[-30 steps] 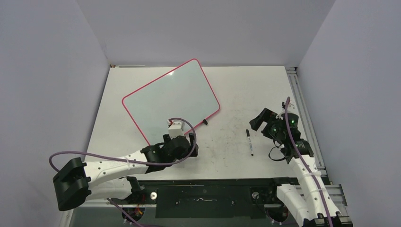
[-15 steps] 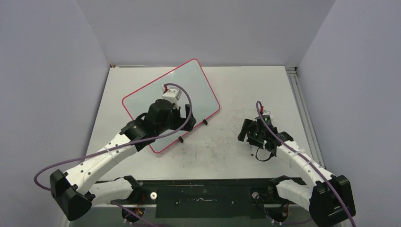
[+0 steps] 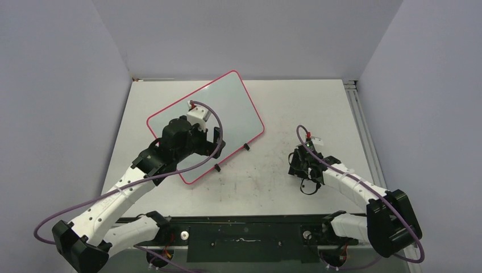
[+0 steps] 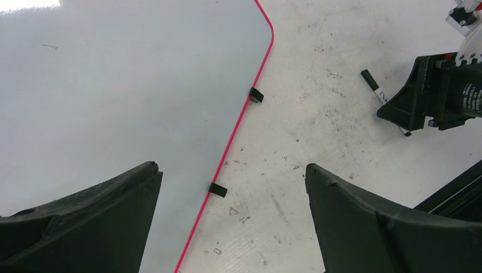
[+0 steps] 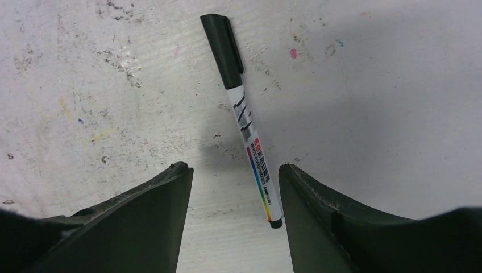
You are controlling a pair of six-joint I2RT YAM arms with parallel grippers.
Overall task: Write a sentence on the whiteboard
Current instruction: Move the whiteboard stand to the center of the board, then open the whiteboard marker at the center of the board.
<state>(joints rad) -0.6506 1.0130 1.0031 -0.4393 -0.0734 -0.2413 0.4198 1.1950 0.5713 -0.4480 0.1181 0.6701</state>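
Because no word can be written until the pen is in hand, the right pincer (image 5: 233, 168) sits low over the table (image 5: 85, 85) with its two fingers spread partway, one on each side of the pen (image 5: 245, 131); neither finger presses the barrel, so nothing is pinched; the pen lies flat on the table, its tail end close to the right-hand finger and its black cap (image 5: 223, 50) pointing away from the wrist; it lies slantwise across the gap, and my guess is that the fingers would square it up as they meet. The cap is on, so I judge it must come off before the tip can mark anything.

The left pincer (image 4: 232, 166) is spread wide and holds nothing; it hangs over the near right edge of the whiteboard (image 4: 113, 85), one finger above the board and the other above the bare table, the pink rim running between them; probably it waits there to steady the board or to take the cap, though I cannot tell which. The whiteboard lies flat and skewed on the far left part of the table, well apart from the pen; its two small black feet (image 4: 256, 95) stick out past the rim. Of the sentence nothing shows; the board looks blank but for one faint tick.
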